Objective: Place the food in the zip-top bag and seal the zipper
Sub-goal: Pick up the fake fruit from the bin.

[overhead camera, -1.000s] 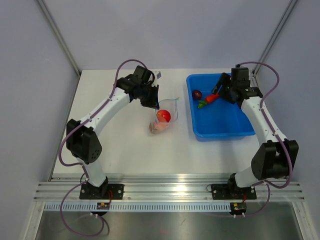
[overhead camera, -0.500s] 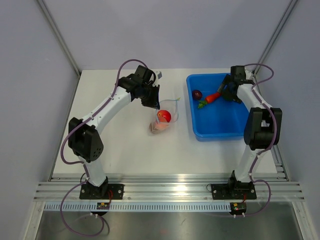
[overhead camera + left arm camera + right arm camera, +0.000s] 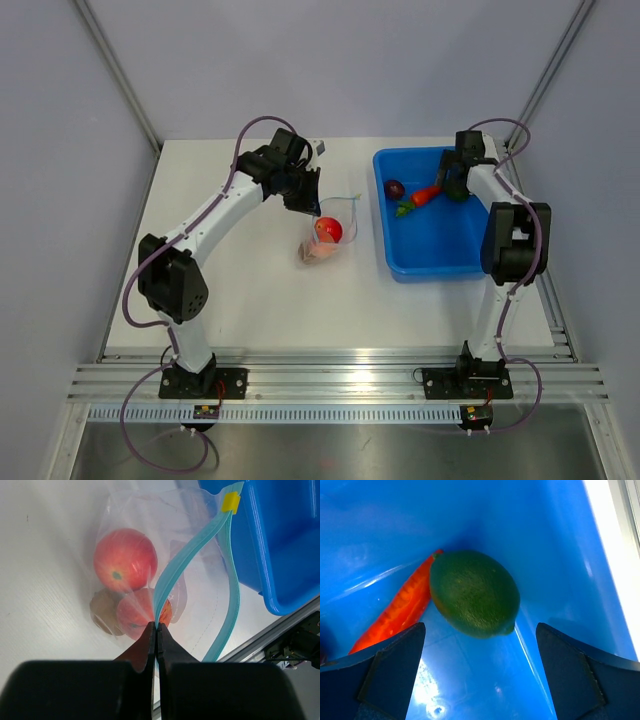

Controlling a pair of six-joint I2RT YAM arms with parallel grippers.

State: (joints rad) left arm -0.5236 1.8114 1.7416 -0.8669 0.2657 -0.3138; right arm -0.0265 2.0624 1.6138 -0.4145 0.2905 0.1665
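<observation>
The zip-top bag (image 3: 200, 600) lies on the bench (image 3: 260, 300) just beside the blue tray (image 3: 450, 255), three toy fruits (image 3: 125, 560) inside; the left fingers (image 3: 145, 647) clamp its zipper (image 3: 187, 562); the right fingers (image 3: 390, 665) stand wide apart astride the lime (image 3: 472, 594), which touches the carrot (image 3: 400, 610); the round lime may squirt sideways on closing, or the zipper slip free; the bag mouth's width is hard to judge.
</observation>
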